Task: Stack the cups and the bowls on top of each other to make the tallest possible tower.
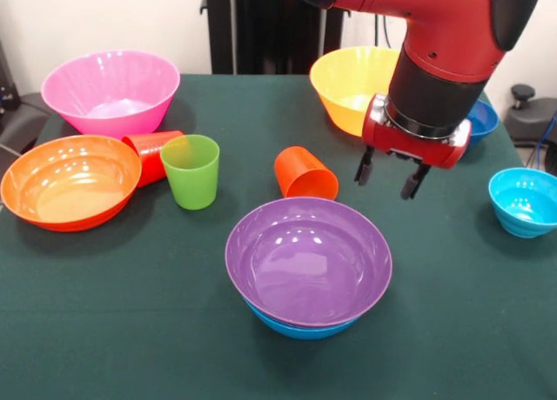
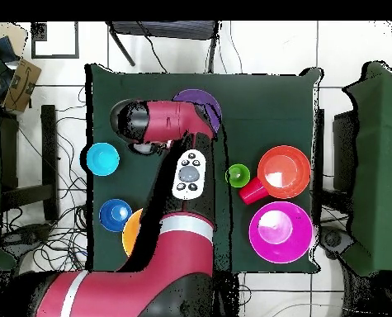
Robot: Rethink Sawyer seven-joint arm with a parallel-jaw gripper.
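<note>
Nearest us sits the purple bowl (image 1: 308, 259), nested upright in the blue bowl (image 1: 296, 327) whose rim just peeks out beneath; that is the tower so far, two pieces high. Just behind it the orange cup (image 1: 305, 174) lies on its side, mouth toward the camera, long axis running roughly from the tower toward the far edge. The gripper (image 1: 392, 176) hovers to the right of that cup, above the cloth, fingers (image 1: 411, 183) parted and holding nothing. So the cup lies to the picture-left of the jaws and a little lower; my guess is a short sideways shift and a drop would meet it, with the jaws needing to span the cup across its axis. Further left the green cup (image 1: 191, 171) stands upright, touching or nearly touching the red cup (image 1: 150, 154), which lies tipped against the orange bowl (image 1: 70, 181). The pink bowl (image 1: 111, 90) sits behind them, the yellow bowl (image 1: 352, 87) behind the arm, the cyan bowl (image 1: 525, 201) at the right, a dark blue bowl (image 1: 481, 117) half hidden behind the wrist. No brand, label or writing is readable anywhere on the pieces.
</note>
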